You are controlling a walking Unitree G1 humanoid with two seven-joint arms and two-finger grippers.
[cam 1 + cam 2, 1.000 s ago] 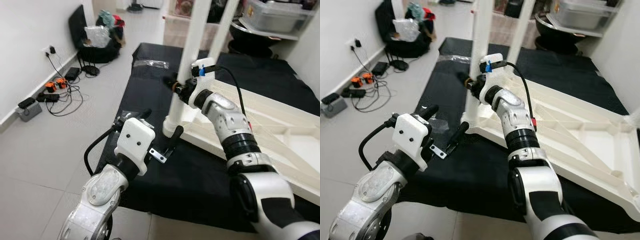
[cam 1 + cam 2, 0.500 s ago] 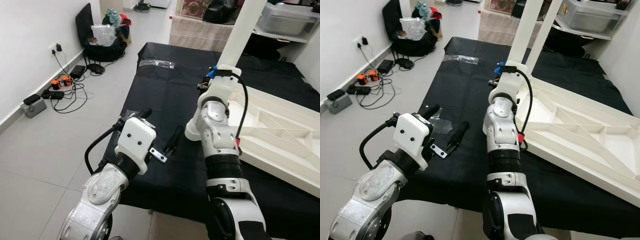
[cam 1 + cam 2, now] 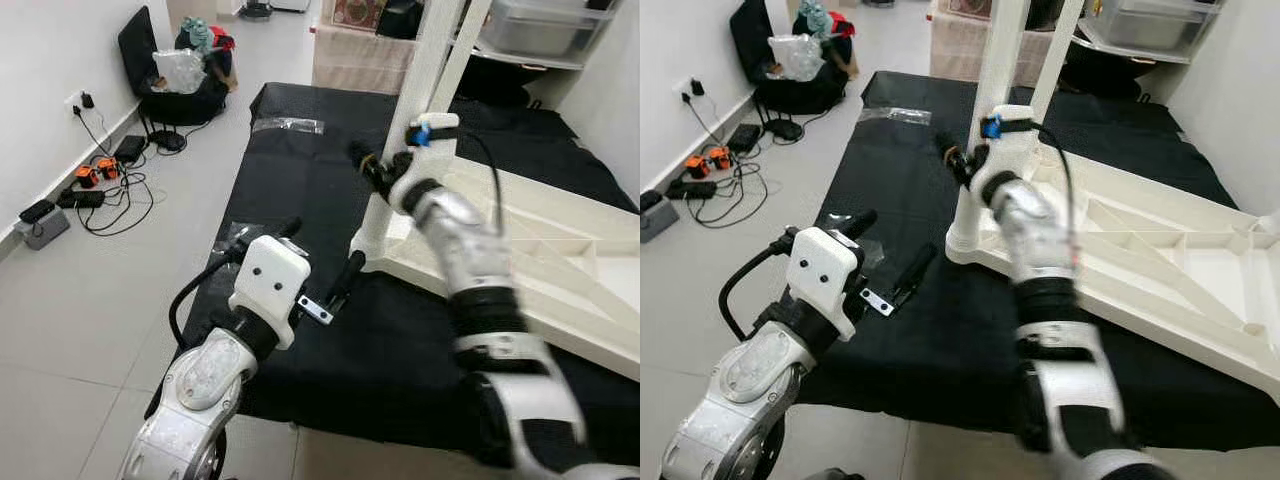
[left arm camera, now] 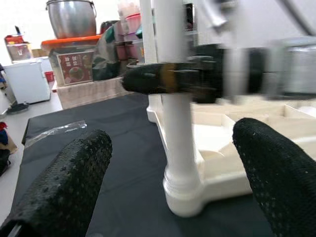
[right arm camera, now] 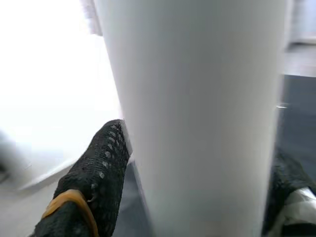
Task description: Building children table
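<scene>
A white children's table [image 3: 560,262] lies upside down on a black mat [image 3: 300,180]. One white leg [image 3: 388,205] stands upright at its near left corner, and a second leg [image 3: 466,48] rises behind it. My right gripper [image 3: 378,165] is shut on the near leg about halfway up. In the right wrist view the leg [image 5: 197,113] sits between the two black fingers [image 5: 94,173]. My left gripper [image 3: 320,255] hangs open above the mat's near left part, short of the leg's foot [image 4: 180,192], with nothing between its fingers [image 4: 64,192].
A clear plastic bag [image 3: 290,125] lies on the far part of the mat, and another [image 3: 238,235] lies under my left gripper. Cables and chargers [image 3: 90,180] cover the floor by the left wall. A black bag [image 3: 180,85] and shelves with bins [image 3: 540,30] stand at the back.
Half a second ago the right arm stood upright and the leg leaned right. Now the arm reaches forward and the leg stands upright. The view shifted; the left arm stayed put.
</scene>
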